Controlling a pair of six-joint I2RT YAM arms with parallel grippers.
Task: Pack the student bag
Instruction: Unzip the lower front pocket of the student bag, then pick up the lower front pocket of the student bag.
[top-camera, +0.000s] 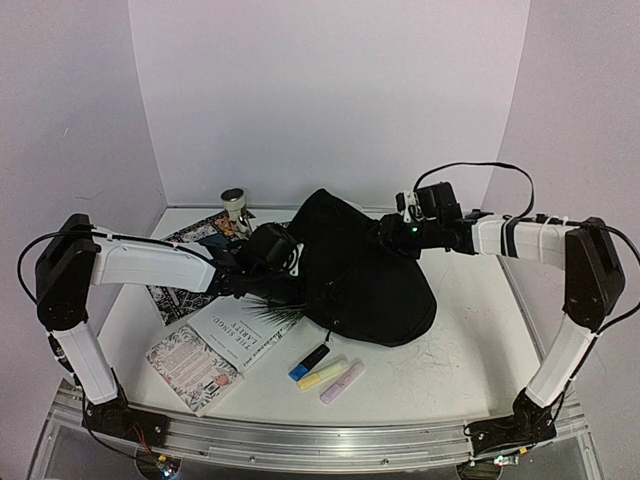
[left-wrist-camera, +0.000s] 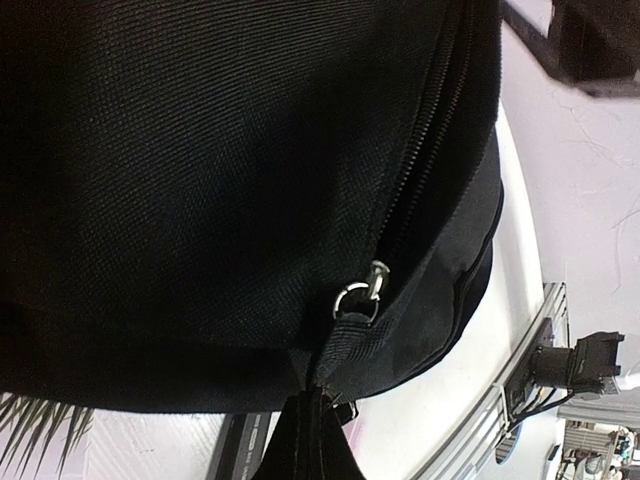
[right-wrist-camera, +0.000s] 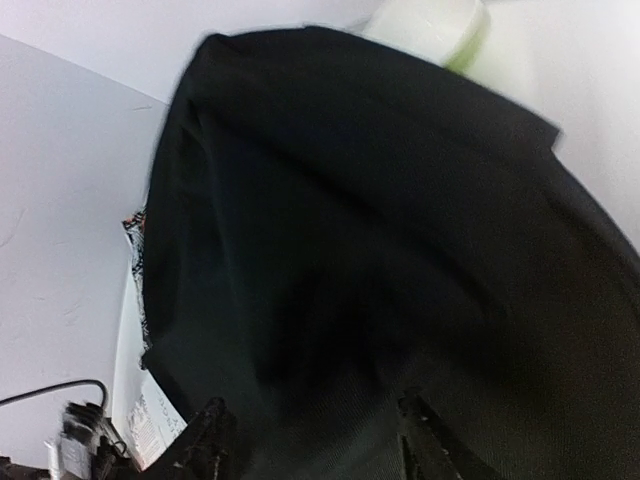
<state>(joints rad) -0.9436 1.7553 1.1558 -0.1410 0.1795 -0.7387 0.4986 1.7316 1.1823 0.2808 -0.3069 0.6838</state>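
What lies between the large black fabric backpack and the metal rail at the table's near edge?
Three pens, seen in the top view: a blue-capped black marker, a yellow highlighter and a pale purple highlighter.

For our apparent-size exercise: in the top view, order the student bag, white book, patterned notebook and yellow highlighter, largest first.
1. student bag
2. white book and patterned notebook: similar in size, and the book is partly covered, so unranked
3. yellow highlighter

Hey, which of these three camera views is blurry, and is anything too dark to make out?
Right wrist view: the student bag is smeared and soft, its folds lost in black. Left wrist view: sharp, fabric weave clear, a glint on the zip pull. Top external view: evenly lit, no glare.
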